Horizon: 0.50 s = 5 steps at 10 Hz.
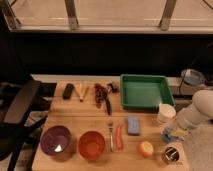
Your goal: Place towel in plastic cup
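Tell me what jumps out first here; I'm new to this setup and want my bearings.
The green tray at the table's back right stands out most, with the purple bowl and orange bowl side by side at the front left. At the right edge, the robot's white arm reaches in, its gripper low beside the white plastic cup, over something blue that may be the towel.

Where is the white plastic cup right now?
The plastic cup stands near the table's right edge in the camera view, just below the green tray. The gripper, with the towel, is right beside it, slightly lower.
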Each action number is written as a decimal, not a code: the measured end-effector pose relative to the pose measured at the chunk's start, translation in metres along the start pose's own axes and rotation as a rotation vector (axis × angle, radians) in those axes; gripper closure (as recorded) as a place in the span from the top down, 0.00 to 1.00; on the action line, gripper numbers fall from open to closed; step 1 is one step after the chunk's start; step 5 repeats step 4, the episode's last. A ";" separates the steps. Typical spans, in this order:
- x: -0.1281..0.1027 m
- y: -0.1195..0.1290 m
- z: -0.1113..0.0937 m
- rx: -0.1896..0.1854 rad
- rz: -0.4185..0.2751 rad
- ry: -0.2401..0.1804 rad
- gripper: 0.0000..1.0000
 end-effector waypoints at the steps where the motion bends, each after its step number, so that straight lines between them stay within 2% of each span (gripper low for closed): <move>1: -0.003 -0.002 -0.001 0.007 -0.004 -0.005 0.63; 3: -0.007 -0.005 -0.007 0.028 -0.014 -0.010 0.63; 4: -0.010 -0.008 -0.016 0.051 -0.018 -0.008 0.63; 5: -0.010 -0.008 -0.016 0.051 -0.018 -0.008 0.63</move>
